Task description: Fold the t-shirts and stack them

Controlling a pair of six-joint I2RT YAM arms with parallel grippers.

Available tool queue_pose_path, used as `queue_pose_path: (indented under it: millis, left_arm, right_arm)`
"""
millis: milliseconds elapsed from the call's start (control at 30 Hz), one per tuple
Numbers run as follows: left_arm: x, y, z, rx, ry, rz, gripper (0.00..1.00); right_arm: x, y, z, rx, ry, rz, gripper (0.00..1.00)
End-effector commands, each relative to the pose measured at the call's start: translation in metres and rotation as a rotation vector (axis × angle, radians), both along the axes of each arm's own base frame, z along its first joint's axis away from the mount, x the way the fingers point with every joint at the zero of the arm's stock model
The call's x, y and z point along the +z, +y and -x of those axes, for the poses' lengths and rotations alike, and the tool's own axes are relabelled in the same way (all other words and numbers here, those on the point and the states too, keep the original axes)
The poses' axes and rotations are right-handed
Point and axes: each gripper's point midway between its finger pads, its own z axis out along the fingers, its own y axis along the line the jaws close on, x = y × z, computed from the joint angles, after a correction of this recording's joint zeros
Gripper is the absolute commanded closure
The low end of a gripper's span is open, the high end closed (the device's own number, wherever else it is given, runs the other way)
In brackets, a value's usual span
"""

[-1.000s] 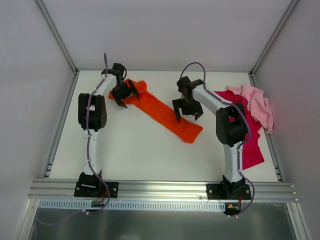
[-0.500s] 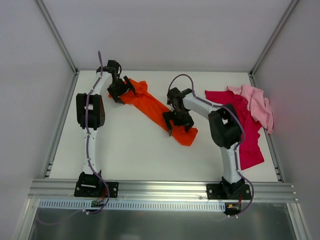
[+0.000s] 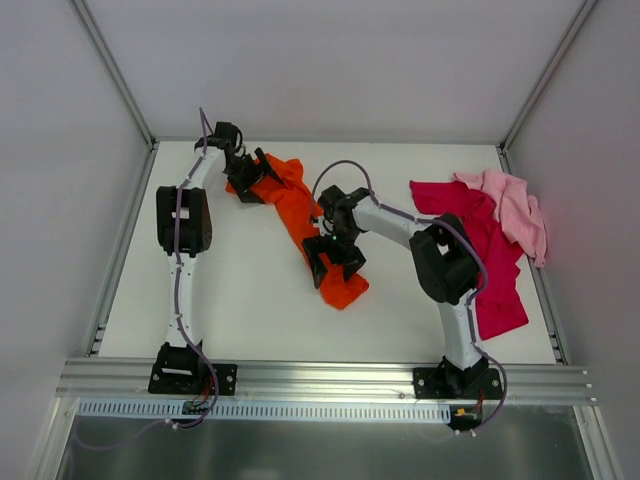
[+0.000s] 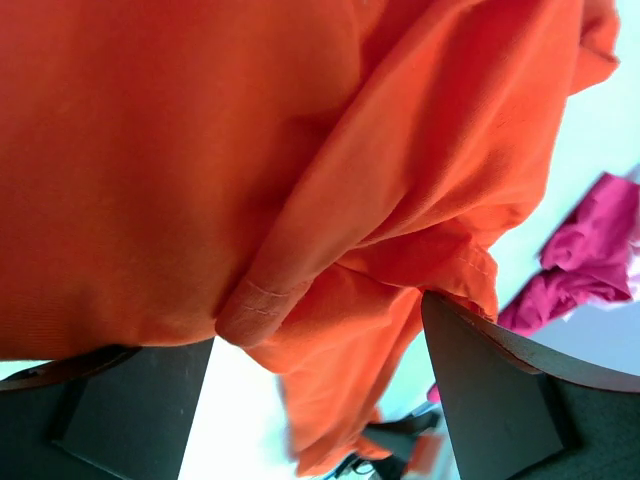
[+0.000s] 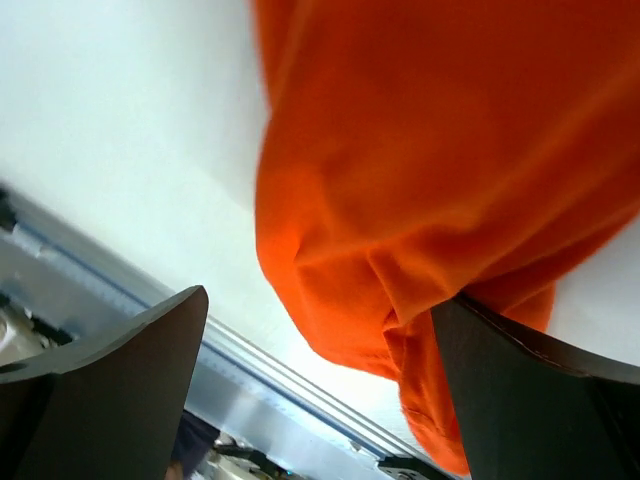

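Orange t-shirt (image 3: 296,215) strip, long axis far-left to near-right; left fingers (image 4: 500,400), right fingers (image 5: 100,390) spread open.

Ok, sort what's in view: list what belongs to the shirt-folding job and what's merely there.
Belongs to the job:
- orange t-shirt
- magenta t-shirt
- pink t-shirt
- left gripper, open at the orange shirt's far end
- right gripper, open at its near end

Merely there:
- table
- metal rail along the near edge
- white walls
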Motion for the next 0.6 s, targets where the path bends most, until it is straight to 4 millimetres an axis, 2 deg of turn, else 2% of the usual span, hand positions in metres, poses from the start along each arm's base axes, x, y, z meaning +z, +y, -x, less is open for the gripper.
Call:
queue_pose_path:
  millis: [0, 67, 133, 267, 433, 567]
  left_arm:
    - [0.006, -0.028, -0.011, -0.074, -0.065, 0.11, 0.16]
    - [0.014, -0.039, -0.012, -0.095, -0.079, 0.172, 0.16]
    - [0.017, -0.045, -0.012, -0.105, -0.09, 0.177, 0.16]
    - [0.021, -0.064, -0.006, -0.155, -0.102, 0.21, 0.15]
    - [0.033, -0.085, -0.004, -0.196, -0.141, 0.235, 0.14]
    - [0.031, -0.082, -0.002, -0.194, -0.132, 0.22, 0.14]
  right_arm:
    - [0.03, 0.038, 0.03, 0.125, 0.05, -0.163, 0.0]
    - [0.038, 0.054, 0.042, 0.176, 0.054, -0.207, 0.0]
    - [0.043, 0.065, 0.045, 0.2, 0.048, -0.224, 0.0]
    - [0.045, 0.078, 0.06, 0.266, 0.071, -0.231, 0.0]
    - [0.052, 0.085, 0.064, 0.293, 0.074, -0.254, 0.0]
    - [0.045, 0.078, 0.063, 0.306, 0.051, -0.206, 0.0]
